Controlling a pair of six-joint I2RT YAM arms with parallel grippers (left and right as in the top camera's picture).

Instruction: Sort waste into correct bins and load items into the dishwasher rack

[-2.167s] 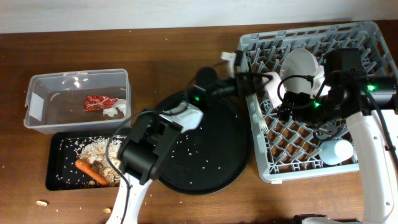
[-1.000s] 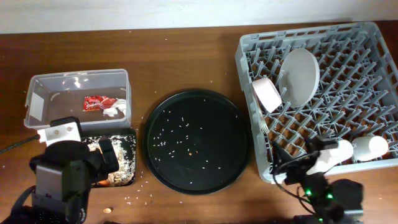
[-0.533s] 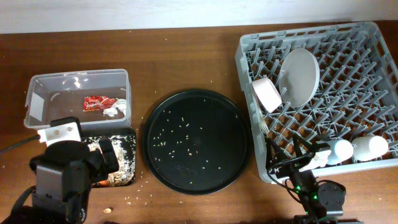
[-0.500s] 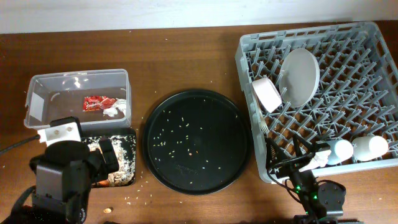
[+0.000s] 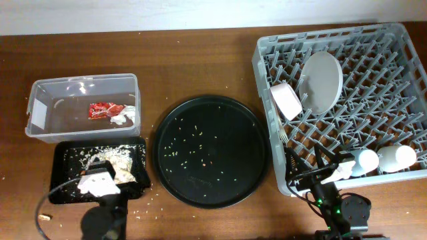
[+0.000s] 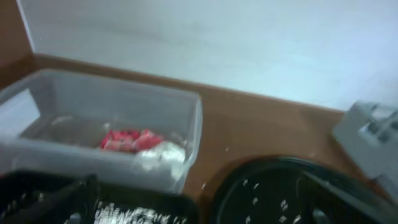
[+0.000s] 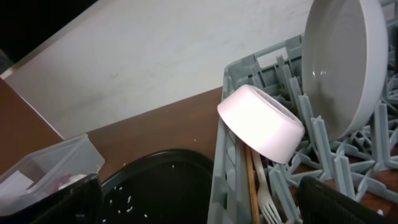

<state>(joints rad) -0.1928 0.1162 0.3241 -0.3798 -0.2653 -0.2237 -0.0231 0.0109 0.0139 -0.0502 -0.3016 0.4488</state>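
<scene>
The clear tub (image 5: 41,93) holds the red wrapper (image 5: 106,110) and white tissue (image 5: 125,118); both also show in the left wrist view, wrapper (image 6: 127,140) and tissue (image 6: 158,154). The black tray (image 5: 63,175) holds rice scraps (image 5: 117,160); the carrot is hidden. The grey rack (image 5: 261,67) holds the plate (image 5: 321,81), bowl (image 5: 287,100), two cups (image 5: 365,161) (image 5: 396,157), fork (image 7: 263,198) and wooden stick (image 7: 250,183). My left gripper (image 5: 110,183) is open and empty over the black tray's front. My right gripper (image 5: 320,175) is open and empty at the rack's front edge.
A large round black tray (image 5: 212,152) with scattered rice grains lies between the bins and the rack. Loose grains dot the table in front of the black tray. A wall runs along the table's far edge.
The left arm has pulled back from the rack to the table's front edge. The left arm is now over the black tray. A second cup now lies in the rack's front right.
</scene>
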